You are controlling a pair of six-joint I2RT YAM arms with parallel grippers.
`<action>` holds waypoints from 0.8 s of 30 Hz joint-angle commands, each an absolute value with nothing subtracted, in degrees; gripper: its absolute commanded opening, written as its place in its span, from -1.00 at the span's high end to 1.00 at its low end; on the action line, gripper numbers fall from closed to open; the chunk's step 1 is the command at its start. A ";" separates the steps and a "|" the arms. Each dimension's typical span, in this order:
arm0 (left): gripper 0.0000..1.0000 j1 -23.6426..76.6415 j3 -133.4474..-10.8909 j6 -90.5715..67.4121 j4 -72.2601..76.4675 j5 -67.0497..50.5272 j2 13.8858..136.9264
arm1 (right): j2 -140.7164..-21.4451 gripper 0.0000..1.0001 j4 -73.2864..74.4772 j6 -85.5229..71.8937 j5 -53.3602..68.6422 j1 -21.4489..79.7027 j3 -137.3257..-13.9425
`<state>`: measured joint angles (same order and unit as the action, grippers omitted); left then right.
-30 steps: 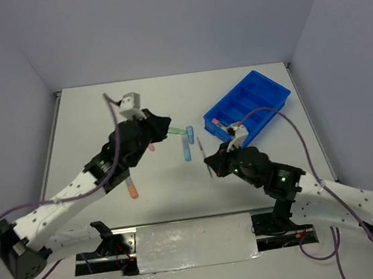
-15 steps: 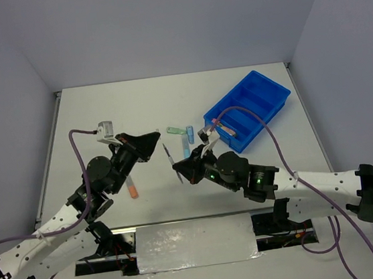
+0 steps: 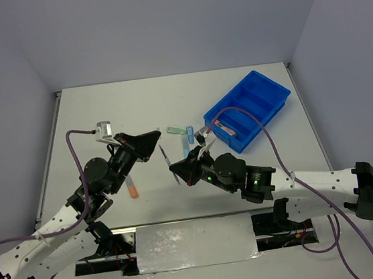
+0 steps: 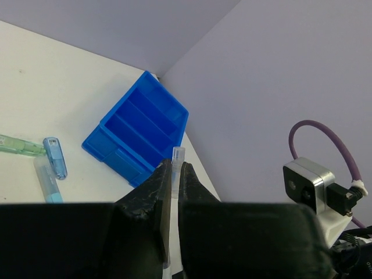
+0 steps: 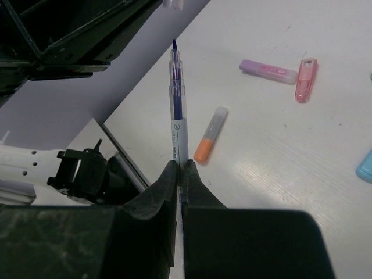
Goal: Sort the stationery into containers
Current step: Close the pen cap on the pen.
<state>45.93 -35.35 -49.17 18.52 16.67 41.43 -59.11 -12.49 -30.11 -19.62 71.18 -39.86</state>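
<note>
White surface [image 3: 102, 108] carries a bright blue four-compartment plastic tray [image 3: 262, 90] at its far right. Right end effector [image 5: 179, 165] clamps a slim white blue-tipped pen [image 5: 176, 104] aloft near mid-surface; left end effector [image 4: 172, 165] pinches a translucent white cap [image 4: 177, 156]

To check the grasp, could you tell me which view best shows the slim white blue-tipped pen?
Right wrist: the slim white blue-tipped pen runs full-length from the right hand. Top external shows a sliver; left wrist, nothing recognisable.
</note>
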 commanded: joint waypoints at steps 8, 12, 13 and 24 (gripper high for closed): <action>1.00 45.79 -34.19 -47.81 22.68 16.70 40.78 | -58.80 1.00 -15.82 -29.53 -23.38 71.81 -42.19; 1.00 45.79 -34.01 -47.90 22.50 17.49 40.69 | -58.62 1.00 -16.00 -29.97 -23.99 71.98 -41.75; 1.00 45.79 -33.93 -47.81 22.59 17.49 40.69 | -58.62 1.00 -15.91 -29.97 -24.26 71.90 -41.75; 1.00 45.79 -33.40 -47.90 22.68 17.75 41.04 | -58.80 1.00 -16.08 -29.97 -23.82 71.72 -42.28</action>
<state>45.93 -33.65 -48.23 19.14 16.73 41.10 -59.11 -12.86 -30.15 -22.92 71.40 -39.86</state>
